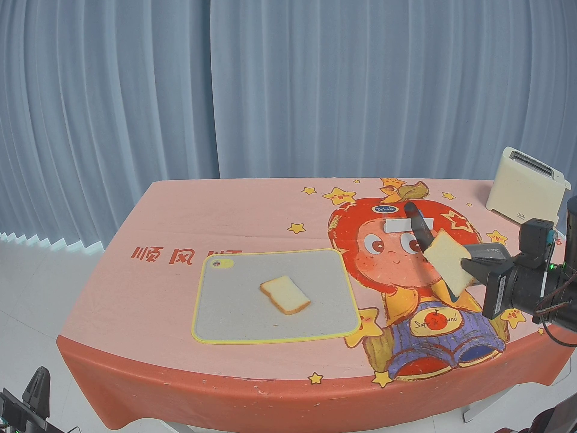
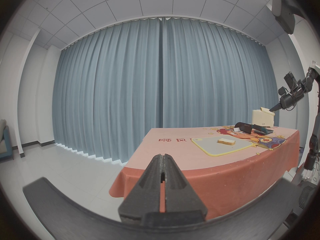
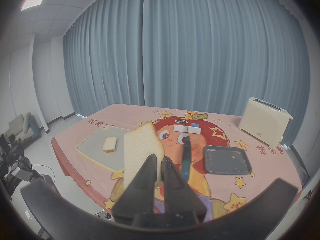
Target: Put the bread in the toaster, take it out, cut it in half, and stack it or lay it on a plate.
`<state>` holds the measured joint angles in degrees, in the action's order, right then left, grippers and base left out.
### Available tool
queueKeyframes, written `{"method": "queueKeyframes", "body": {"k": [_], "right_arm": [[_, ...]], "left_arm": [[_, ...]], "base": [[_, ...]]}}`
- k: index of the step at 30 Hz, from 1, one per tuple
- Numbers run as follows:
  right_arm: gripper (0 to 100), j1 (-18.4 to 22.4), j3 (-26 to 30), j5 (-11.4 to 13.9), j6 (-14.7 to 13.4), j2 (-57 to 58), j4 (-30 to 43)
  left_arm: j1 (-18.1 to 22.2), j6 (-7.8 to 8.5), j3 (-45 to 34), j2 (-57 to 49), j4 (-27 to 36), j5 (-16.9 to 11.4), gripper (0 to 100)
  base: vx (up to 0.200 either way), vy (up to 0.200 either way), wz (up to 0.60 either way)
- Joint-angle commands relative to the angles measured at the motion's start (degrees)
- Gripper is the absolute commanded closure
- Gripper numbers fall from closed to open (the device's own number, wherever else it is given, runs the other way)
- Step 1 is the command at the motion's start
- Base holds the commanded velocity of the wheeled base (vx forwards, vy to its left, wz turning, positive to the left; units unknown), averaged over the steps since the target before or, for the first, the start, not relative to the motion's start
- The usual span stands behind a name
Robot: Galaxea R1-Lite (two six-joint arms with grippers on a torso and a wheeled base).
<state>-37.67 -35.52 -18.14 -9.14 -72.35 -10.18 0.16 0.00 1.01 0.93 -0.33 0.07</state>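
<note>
Presently, the table (image 1: 180, 224) carries every item but the held slice. The board (image 1: 240, 308) lies well to the left of the right pincer (image 1: 469, 264). The toaster (image 1: 526, 193) stands beyond that pincer, at the far right corner. The tray (image 3: 220, 162) sits between pincer and toaster. The knife (image 1: 419, 227) lies just beyond the pincer tips. The right pincer is clamped on the held slice (image 1: 448, 260), gripped at one edge and tilted above the table. The second slice (image 1: 285, 294) lies flat on the board, well apart from it. The left pincer (image 2: 162, 160) is fully closed on nothing, low off the table's near left corner.
</note>
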Motion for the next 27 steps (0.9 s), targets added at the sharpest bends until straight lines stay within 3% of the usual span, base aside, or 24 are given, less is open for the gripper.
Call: {"method": "queueKeyframes", "body": {"k": [1,16,27], "right_arm": [[100,0.0,0.0,-0.1,-0.1,0.7,0.0],[100,1.1,-1.2,-0.1,-0.9,1.3,-0.2],[100,9.5,-3.5,1.5,-0.9,-0.3,-0.2]], "left_arm": [[0.0,-0.18,-1.0,-0.9,0.0,0.0,100],[0.0,-0.18,-1.0,-0.9,-0.1,0.0,100],[0.0,-0.18,-1.0,-0.9,-0.1,-0.1,100]], "base": [[0.000,-0.200,0.00],[0.000,-0.200,0.00],[0.000,0.000,0.00]]}}
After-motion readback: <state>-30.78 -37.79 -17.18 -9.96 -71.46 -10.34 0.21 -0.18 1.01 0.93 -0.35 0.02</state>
